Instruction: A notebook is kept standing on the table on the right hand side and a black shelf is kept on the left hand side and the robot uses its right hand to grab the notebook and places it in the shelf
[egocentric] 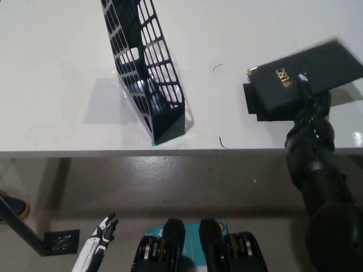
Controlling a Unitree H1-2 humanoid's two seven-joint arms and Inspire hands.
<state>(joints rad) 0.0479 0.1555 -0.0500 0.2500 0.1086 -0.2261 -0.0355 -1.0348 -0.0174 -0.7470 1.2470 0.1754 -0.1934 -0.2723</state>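
Our black right hand (309,105) has its fingers clenched on the notebook (306,76), held closed and tipped flat above the table's (57,68) right side, ready, we judge, to carry to the black shelf (144,68) at left, while our white left hand (102,229) rests low with fingers loosely apart.

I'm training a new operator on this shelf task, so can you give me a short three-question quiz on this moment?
1. True or false: the notebook is already inside the black shelf.
2. Which hand holds the notebook? A) the white left hand B) the black right hand C) neither
3. Fill in: the left hand rests low at the picture's lower left, below the edge of the white ____.

Key
1. False: it is tilted over the right side of the table, apart from the shelf.
2. B: the right hand grips its lower edge.
3. table
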